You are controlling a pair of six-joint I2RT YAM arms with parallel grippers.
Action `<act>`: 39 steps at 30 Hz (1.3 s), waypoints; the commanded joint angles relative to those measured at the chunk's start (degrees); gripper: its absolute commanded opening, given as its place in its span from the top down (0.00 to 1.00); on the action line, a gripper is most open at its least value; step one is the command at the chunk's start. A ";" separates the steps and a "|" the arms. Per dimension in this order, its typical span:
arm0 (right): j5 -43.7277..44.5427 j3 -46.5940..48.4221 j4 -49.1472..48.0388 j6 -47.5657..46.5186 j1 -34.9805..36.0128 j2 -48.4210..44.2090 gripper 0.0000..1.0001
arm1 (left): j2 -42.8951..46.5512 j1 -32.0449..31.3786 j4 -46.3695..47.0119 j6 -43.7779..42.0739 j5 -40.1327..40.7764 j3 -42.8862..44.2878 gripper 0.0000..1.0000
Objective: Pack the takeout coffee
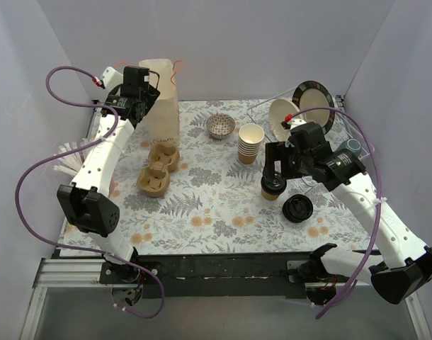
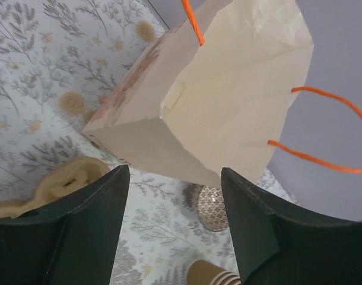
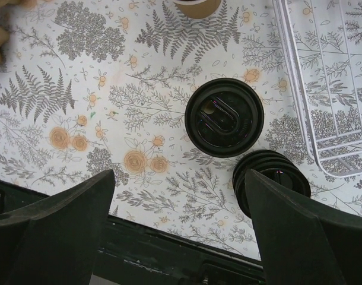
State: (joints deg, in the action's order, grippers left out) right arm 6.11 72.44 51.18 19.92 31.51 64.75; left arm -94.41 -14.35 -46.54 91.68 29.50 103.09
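While right pincer gapes wide, takeout coffee stands upright just beyond tips, not btwn them

Both your arms wear white moulded link shells joined by black joint housings.

Your left arm, at the left of the top view, has a large black housing low on it. The left cable, purple, runs along it in loose loops, with a small red fitting near the wrist.

Your right arm, at the right of that view, has the same finish. The right cable, also purple, runs down to its base.

Your left pincer and right pincer have matt black, wedge-shaped fingers with flat inner faces. No markings are legible.
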 commanded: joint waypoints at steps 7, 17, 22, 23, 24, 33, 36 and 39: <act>-1.63 3.40 0.94 -6.12 -0.22 0.02 0.02 | -4.89 0.11 -6.52 22.30 -4.01 9.66 0.41; -1.98 4.72 0.24 -8.50 -0.13 1.43 0.02 | -10.26 0.20 -11.02 25.48 -3.92 12.13 0.45; -1.19 4.72 0.68 -8.85 -0.22 1.17 0.02 | -11.76 0.29 -10.94 26.45 -3.83 11.35 0.56; -1.10 4.81 1.03 -9.02 -0.22 1.08 0.02 | -11.85 0.20 -9.98 25.49 -3.66 11.26 0.59; -0.93 4.90 1.20 -9.20 -0.22 1.08 0.02 | -11.85 0.20 -9.19 24.87 -3.57 11.43 0.65; -0.22 6.66 2.08 -9.99 -0.13 1.52 0.02 | -10.44 0.20 -2.50 16.35 -5.23 14.77 1.00; -0.22 7.62 2.26 -10.25 -0.22 1.87 0.02 | -8.78 0.20 -0.66 13.63 -9.01 15.04 1.00; 0.48 9.46 2.79 -10.87 -0.22 2.31 0.02 | -5.54 0.29 1.89 9.32 -13.93 14.08 1.00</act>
State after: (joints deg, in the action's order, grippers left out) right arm 5.58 77.67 53.93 10.33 31.51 66.63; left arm -106.76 -14.09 -48.86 107.13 21.56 115.77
